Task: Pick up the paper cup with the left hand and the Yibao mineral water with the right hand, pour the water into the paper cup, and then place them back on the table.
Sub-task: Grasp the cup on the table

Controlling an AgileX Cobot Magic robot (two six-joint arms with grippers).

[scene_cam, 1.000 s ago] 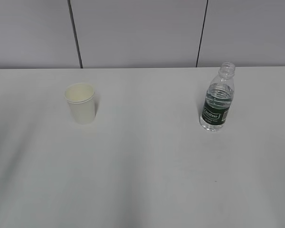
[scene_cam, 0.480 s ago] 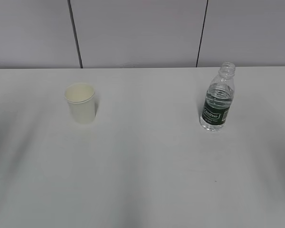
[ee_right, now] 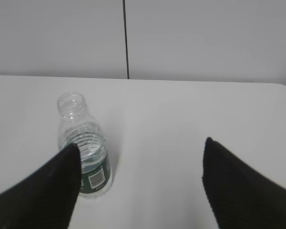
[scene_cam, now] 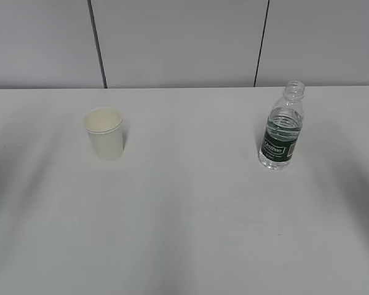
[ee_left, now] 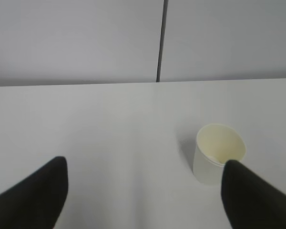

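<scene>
White table (scene_cam: 190, 215); cup (scene_cam: 104, 133), bottle (scene_cam: 281, 132) apart

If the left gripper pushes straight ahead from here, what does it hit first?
Probably the paper cup, clipped by the right-hand finger. The left gripper is open, and the cup sits off-centre near that finger, not between the two. Depth is unclear.

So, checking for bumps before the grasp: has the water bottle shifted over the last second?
No. The Yibao mineral water stands at the same spot below the dark wall seam, upright.
</scene>
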